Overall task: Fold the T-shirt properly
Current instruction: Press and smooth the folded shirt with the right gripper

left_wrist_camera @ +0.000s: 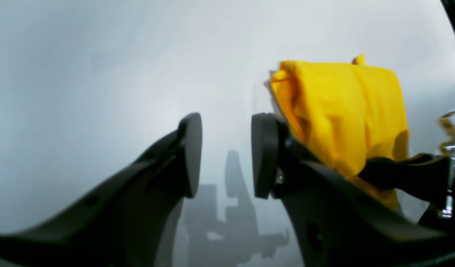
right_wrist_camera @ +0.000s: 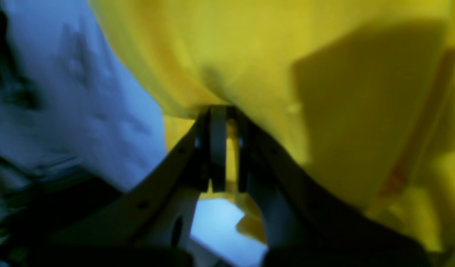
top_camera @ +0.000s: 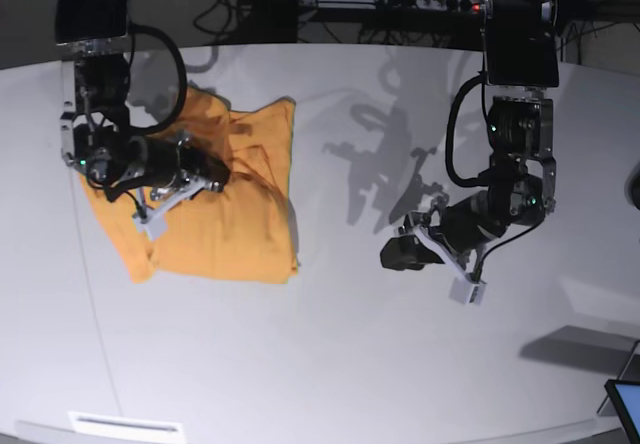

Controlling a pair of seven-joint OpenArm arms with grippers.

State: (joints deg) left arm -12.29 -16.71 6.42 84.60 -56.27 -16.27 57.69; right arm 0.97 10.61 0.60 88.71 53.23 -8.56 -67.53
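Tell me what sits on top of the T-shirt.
The right hand lies over the T-shirt, shut on a pinch of its fabric. Nothing else rests on it. The cloth under the arm is hidden. The left hand hangs apart, open, above the table.

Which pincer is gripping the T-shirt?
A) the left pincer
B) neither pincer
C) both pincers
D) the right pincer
D: the right pincer is shut on a fold of the T-shirt, while the left pincer stands open over the bare table, apart from the cloth.
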